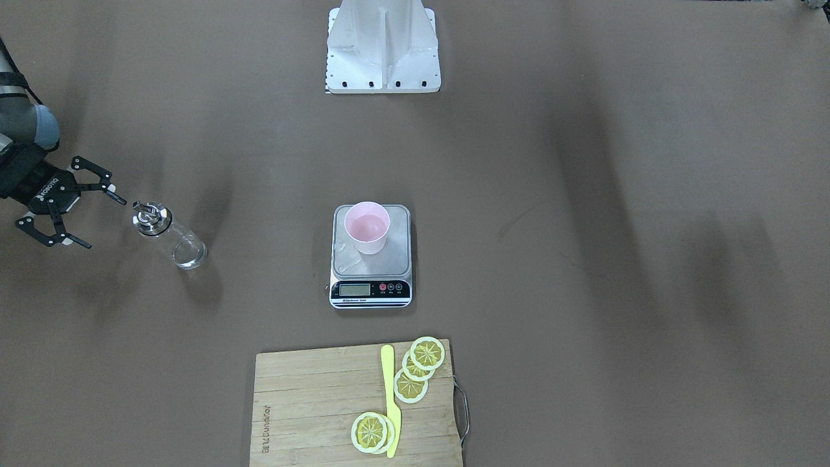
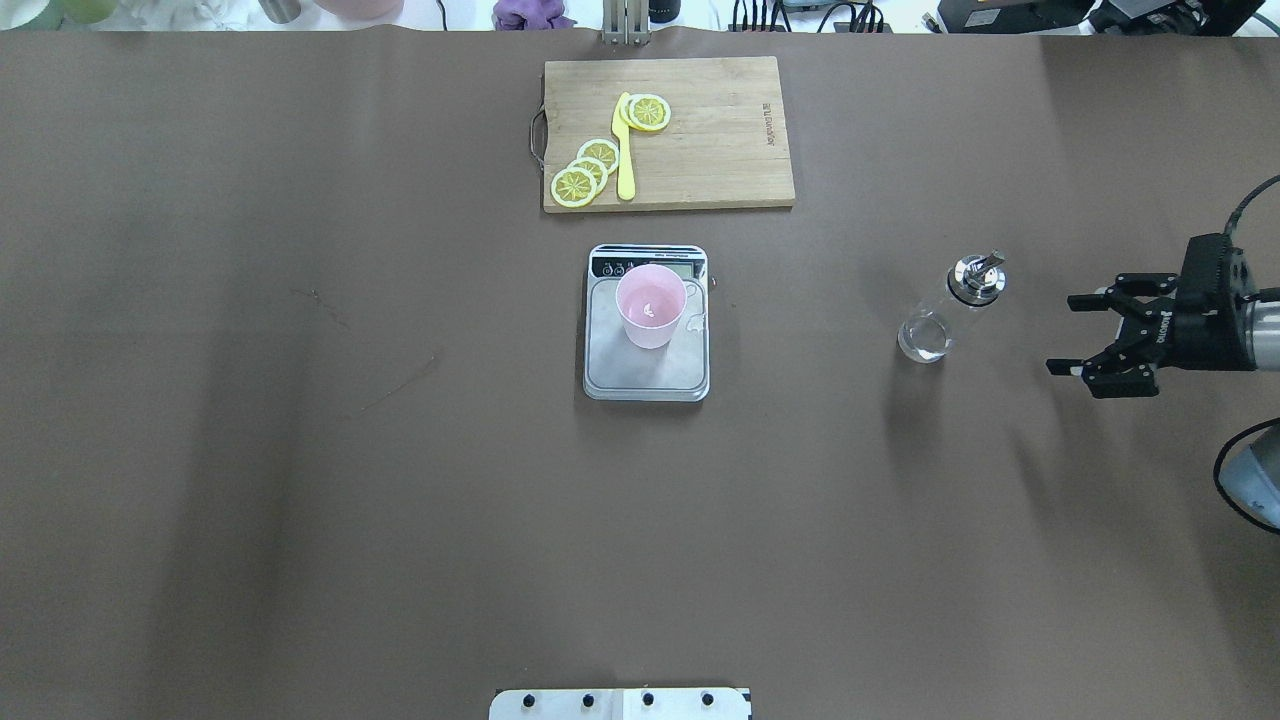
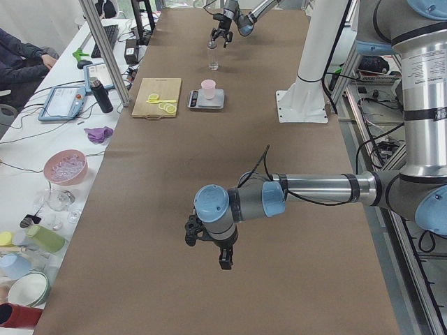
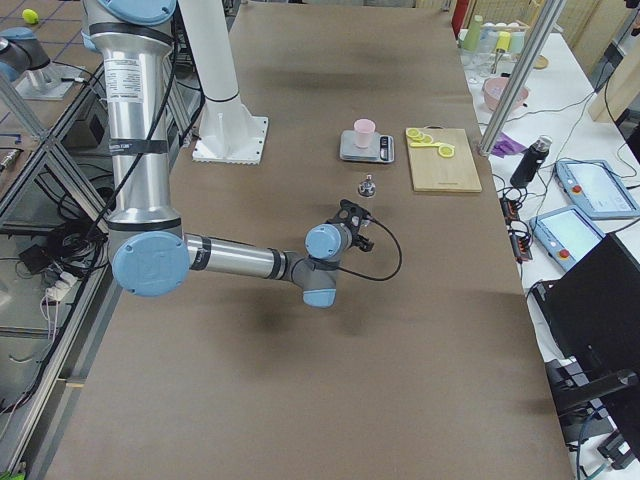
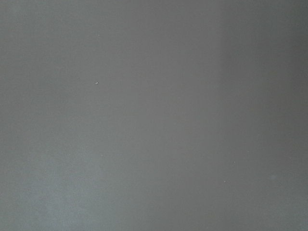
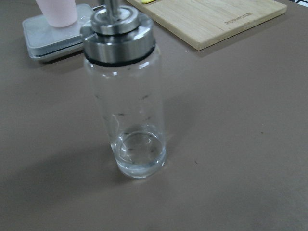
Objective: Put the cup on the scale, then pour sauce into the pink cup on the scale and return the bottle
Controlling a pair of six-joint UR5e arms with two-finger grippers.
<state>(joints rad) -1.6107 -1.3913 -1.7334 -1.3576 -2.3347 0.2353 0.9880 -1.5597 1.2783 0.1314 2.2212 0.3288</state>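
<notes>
Bottle [image 1: 170, 237] stood upright on the brown table [image 1: 583, 324], well apart from the scale [image 1: 397, 258], with a shallow layer of clear sauce [image 6: 139, 158] at its bottom. The pink cup [image 1: 367, 227] sat on the scale's steel platform. The right gripper [image 1: 105, 223] hung just beside the bottle, fingers spread, touching nothing. The left gripper [image 3: 207, 254] hovered over bare table far off, its fingers spread wide.

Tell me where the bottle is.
In the overhead view the bottle stands upright on the right, between the scale and the open right gripper, touching neither.
</notes>
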